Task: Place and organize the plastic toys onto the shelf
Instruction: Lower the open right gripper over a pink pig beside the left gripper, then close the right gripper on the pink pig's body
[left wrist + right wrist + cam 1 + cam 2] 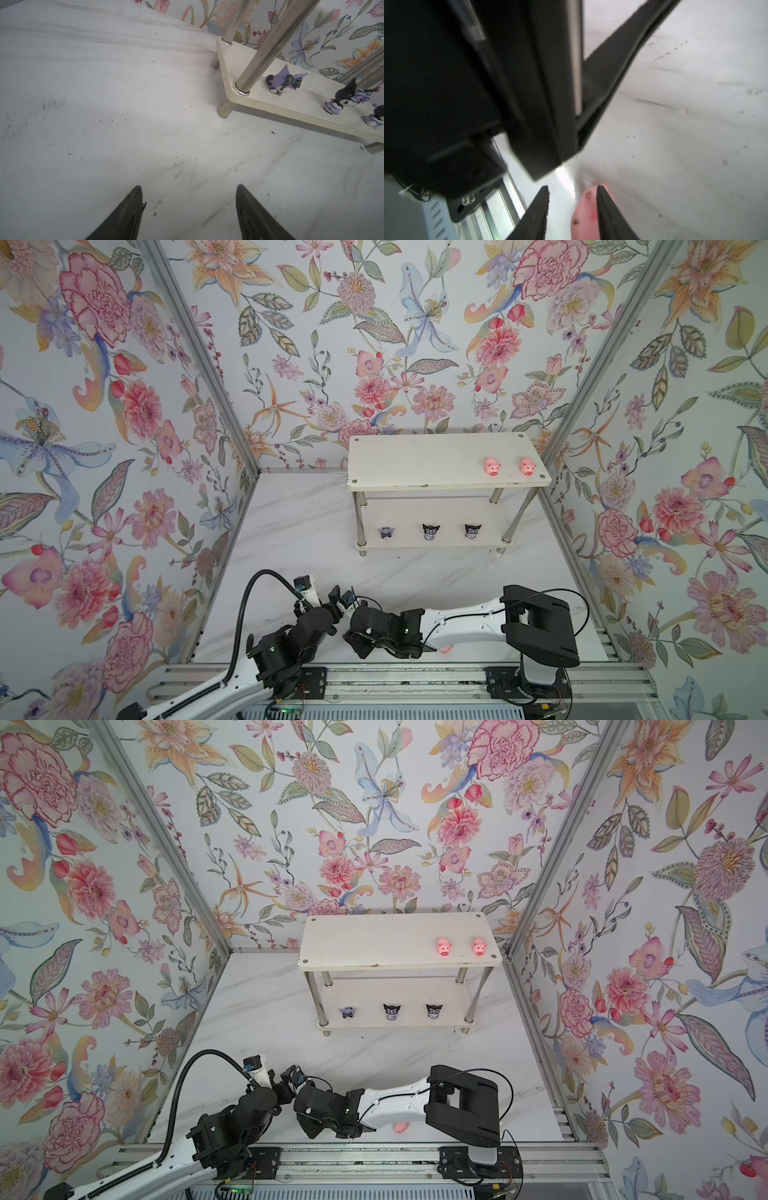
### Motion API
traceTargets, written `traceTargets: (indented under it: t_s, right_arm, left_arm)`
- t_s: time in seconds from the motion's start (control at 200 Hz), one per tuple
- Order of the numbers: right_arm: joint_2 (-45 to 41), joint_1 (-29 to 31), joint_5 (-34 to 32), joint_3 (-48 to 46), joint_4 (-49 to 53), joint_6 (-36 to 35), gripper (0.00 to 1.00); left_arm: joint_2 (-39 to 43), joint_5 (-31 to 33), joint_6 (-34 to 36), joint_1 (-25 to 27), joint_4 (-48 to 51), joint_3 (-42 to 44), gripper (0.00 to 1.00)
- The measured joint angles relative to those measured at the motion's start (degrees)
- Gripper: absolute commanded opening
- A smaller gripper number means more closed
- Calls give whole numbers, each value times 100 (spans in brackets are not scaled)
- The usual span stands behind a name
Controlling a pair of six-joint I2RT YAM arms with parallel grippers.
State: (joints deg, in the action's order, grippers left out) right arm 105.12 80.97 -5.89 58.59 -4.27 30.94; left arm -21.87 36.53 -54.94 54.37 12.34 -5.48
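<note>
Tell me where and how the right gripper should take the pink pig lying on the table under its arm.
Grip the pink pig across its rounded body, coming straight down from above: it lies low on the table, so a side approach probably has nothing to get under. The right gripper stands open, but one finger crosses the pig; shift sideways first so both fingers straddle it.

The pink pig [445,649] lies mostly hidden beneath the right arm [457,620].

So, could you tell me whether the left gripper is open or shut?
Open. The left gripper shows its fingers well apart in the left wrist view, with only bare tabletop between them.
</note>
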Motion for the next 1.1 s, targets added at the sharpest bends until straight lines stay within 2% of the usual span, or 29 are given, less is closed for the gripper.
traceTargets:
  t_s: [0.29, 0.365, 0.741, 1.036, 1.101]
  right_arm:
    - [-50, -295, 240, -710, -684, 328, 38]
    - [-111, -352, 284, -870, -876, 413, 34]
    - [-667, -841, 461, -1784, -1349, 876, 34]
    - [-949, -981, 391, -1993, -1292, 1047, 55]
    - [-1071, -1019, 317, -2055, -1176, 1045, 57]
  left_arm:
    - [-55, -2, -149, -48, -540, 162, 72]
    - [-164, -28, -153, -59, -688, 212, 72]
    - [-868, -184, -146, -76, -942, 260, 72]
    - [-1335, -361, -144, -76, -1272, 260, 74]
    - [-1429, -380, -131, -76, -1338, 260, 75]
